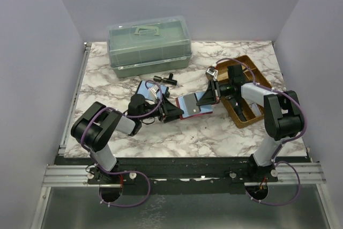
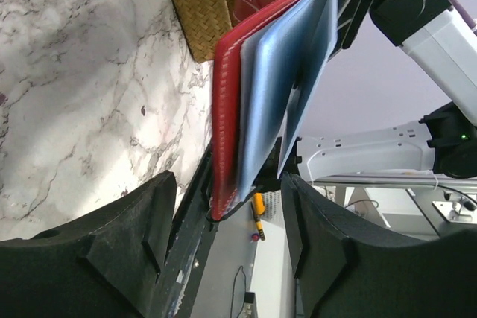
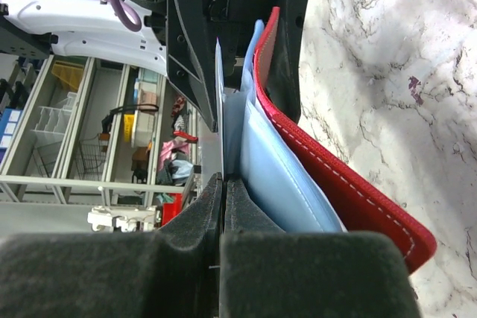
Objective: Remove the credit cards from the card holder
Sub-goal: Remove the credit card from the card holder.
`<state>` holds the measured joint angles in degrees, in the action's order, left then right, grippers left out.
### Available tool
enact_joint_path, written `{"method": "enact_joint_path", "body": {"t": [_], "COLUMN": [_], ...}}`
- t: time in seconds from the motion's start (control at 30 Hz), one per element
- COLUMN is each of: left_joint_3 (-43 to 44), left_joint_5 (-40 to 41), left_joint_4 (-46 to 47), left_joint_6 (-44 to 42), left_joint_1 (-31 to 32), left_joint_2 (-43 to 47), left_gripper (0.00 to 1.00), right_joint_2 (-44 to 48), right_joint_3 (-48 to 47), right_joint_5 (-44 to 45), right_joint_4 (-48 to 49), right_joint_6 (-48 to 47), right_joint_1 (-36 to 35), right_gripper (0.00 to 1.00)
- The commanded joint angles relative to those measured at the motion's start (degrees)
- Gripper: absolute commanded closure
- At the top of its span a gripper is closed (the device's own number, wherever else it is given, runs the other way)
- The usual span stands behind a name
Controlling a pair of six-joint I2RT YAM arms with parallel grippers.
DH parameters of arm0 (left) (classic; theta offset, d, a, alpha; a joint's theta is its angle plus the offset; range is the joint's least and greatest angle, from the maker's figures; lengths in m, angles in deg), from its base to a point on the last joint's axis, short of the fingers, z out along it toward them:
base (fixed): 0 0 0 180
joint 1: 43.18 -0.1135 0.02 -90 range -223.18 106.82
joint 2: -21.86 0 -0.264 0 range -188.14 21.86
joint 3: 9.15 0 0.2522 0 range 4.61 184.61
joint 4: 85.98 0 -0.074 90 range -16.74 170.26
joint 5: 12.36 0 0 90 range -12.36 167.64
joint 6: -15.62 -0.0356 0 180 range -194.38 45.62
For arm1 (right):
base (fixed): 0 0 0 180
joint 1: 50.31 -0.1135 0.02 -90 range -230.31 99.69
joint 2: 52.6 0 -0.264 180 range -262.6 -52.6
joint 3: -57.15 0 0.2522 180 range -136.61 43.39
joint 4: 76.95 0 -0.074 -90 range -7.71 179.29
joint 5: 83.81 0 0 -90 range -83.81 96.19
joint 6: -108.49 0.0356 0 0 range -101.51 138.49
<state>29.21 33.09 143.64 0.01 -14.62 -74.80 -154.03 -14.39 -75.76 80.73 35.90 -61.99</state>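
The red card holder (image 1: 194, 105) is open at mid table, its blue inner panels facing up, between my two grippers. My left gripper (image 1: 172, 111) is open, and its fingers straddle the holder's left end without pinching it (image 2: 227, 184). The holder's red rim (image 2: 223, 109) runs up between the fingers in the left wrist view. My right gripper (image 1: 206, 98) is shut on the edge of a thin pale grey credit card (image 3: 231, 117) standing against the blue panel (image 3: 279, 169) of the holder (image 3: 350, 199). The right gripper (image 3: 224, 184) pinches it tight. Other cards are hidden.
A dark-edged blue folding case (image 1: 146, 88) lies just behind my left gripper. A green-grey plastic toolbox (image 1: 149, 45) stands at the back. A small black part (image 1: 165, 79) lies in front of it. A wicker tray (image 1: 252, 112) sits under my right arm.
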Motion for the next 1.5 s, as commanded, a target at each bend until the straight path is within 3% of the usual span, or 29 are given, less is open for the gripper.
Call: {"method": "enact_joint_path", "body": {"t": [0.0, 0.23, 0.37, 0.57, 1.1, 1.47], "left_joint_3": [3.0, 7.6, 7.4, 2.9, 0.6, -1.1], "left_joint_5": [-2.1, -5.1, -5.9, -5.7, -7.6, -9.1], "left_joint_4": [3.1, 6.5, 12.9, 31.3, 31.5, 25.0], "left_joint_6": [0.7, 4.7, 7.9, 17.5, 17.3, 13.7], "left_joint_1": [-0.2, 0.4, 0.4, -2.0, -5.0, -8.0], "left_joint_2": [-1.1, -4.7, -7.4, -11.3, -7.4, -5.8], "left_gripper": [0.39, 0.64, 1.0, 1.0, 1.0, 1.0], "right_joint_2": [1.5, 1.1, 1.5, 1.9, 1.1, 7.8], "right_joint_3": [0.8, 0.6, 0.9, -0.2, -1.1, -4.9], "right_joint_5": [-2.5, -2.7, -2.5, 0.6, 3.8, 13.2], "right_joint_4": [2.0, 2.1, 2.1, -2.2, -5.8, -19.8], "right_joint_6": [1.1, 1.3, 1.1, -2.8, -6.2, -22.6], "right_joint_1": [-0.3, -0.3, -0.4, 0.3, 2.5, 9.7], "right_gripper": [1.0, 1.0, 1.0, 1.0, 1.0, 1.0]}}
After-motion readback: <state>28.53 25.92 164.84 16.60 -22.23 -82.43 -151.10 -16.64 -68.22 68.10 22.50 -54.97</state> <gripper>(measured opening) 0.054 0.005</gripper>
